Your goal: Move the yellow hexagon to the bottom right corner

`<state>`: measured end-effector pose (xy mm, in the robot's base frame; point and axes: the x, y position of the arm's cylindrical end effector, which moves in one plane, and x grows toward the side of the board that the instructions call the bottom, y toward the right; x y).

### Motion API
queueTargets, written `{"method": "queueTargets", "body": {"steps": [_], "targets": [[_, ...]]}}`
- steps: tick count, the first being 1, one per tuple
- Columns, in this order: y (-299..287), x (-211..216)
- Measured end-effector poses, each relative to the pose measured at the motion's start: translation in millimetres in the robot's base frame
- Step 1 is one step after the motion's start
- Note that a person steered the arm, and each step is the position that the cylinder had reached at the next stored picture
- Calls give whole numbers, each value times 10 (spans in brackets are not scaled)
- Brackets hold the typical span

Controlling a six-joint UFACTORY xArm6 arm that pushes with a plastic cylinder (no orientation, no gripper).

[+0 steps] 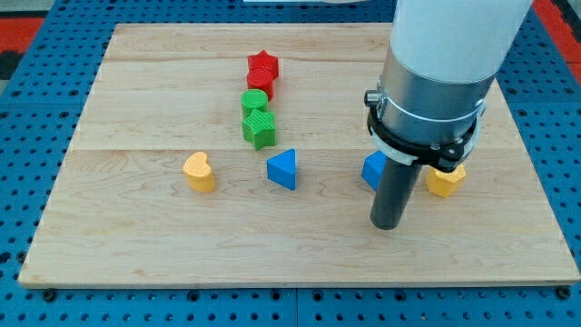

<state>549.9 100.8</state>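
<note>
My tip (386, 224) holds nothing, being a bare rod. The yellow hexagon (444, 181) sits just to its upper right in the frame, partly hidden by my arm, with the board's bottom right corner (565, 272) lying below and to the right of it.

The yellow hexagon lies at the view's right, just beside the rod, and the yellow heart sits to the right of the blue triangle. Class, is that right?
One detail is wrong. In the camera view the yellow heart sits to the left of the blue triangle, not the right. The yellow hexagon does lie at the view's right, just right of my tip.
</note>
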Motion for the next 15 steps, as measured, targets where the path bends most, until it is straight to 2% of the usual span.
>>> {"method": "queueTargets", "body": {"steps": [3, 4, 5, 6, 7, 9, 10, 11, 12, 13, 14, 15], "targets": [[-108, -23], [853, -280], [1322, -830], [1324, -807], [1198, -1115], [546, -1577], [681, -1078], [877, -988], [744, -834], [548, -1064], [241, -731], [570, -519]]}}
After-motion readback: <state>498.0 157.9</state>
